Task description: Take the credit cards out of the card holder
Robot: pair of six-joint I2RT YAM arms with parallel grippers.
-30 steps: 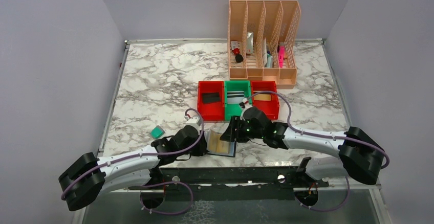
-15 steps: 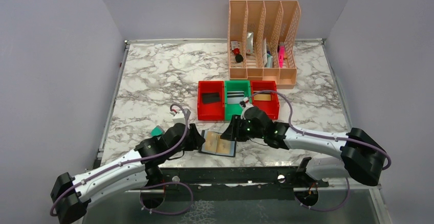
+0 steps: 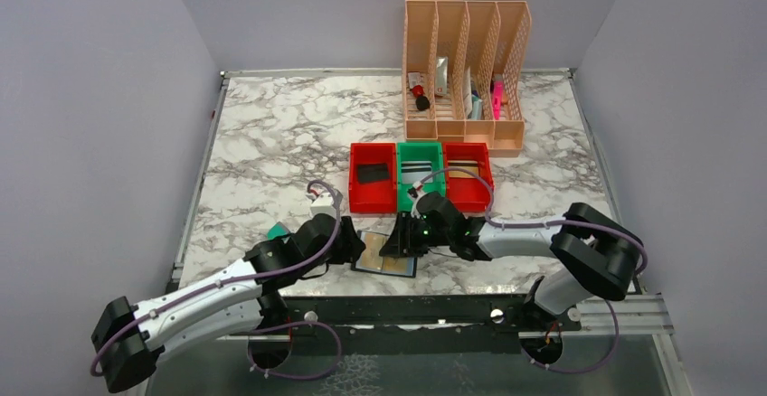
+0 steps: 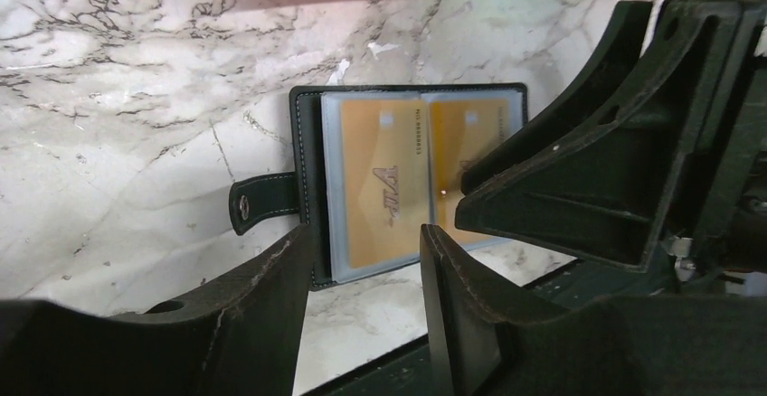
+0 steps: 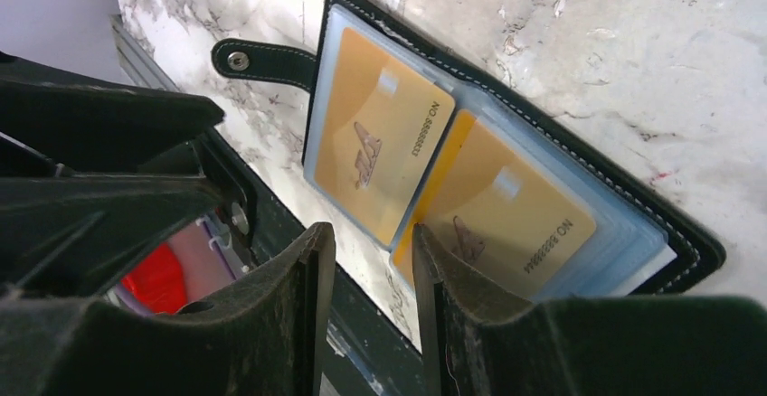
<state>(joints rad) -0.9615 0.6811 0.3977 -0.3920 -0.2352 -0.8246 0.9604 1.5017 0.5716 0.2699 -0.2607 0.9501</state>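
The card holder (image 3: 383, 265) lies open and flat near the table's front edge. It is black with a strap tab (image 4: 262, 202) and blue-grey pockets. Two gold cards sit in its pockets, one in the left half (image 5: 380, 147) and one in the right half (image 5: 506, 211). My left gripper (image 3: 355, 249) is open and empty at the holder's left edge, and its jaws (image 4: 366, 242) frame the left card's near end. My right gripper (image 3: 399, 239) is open and empty over the holder's right half. In its own view (image 5: 371, 242) the right finger is at the right card's corner.
Two red bins (image 3: 354, 179) (image 3: 488, 181) and a green bin (image 3: 399, 177) with cards inside stand just behind the holder. A peach file organizer (image 3: 466, 70) stands at the back. A small teal object (image 3: 277, 231) lies left of my left arm. A black rail (image 3: 407, 310) runs along the front edge.
My left gripper rose off the holder, which now lies flat and open. My right gripper has moved left and down onto the holder's right half.
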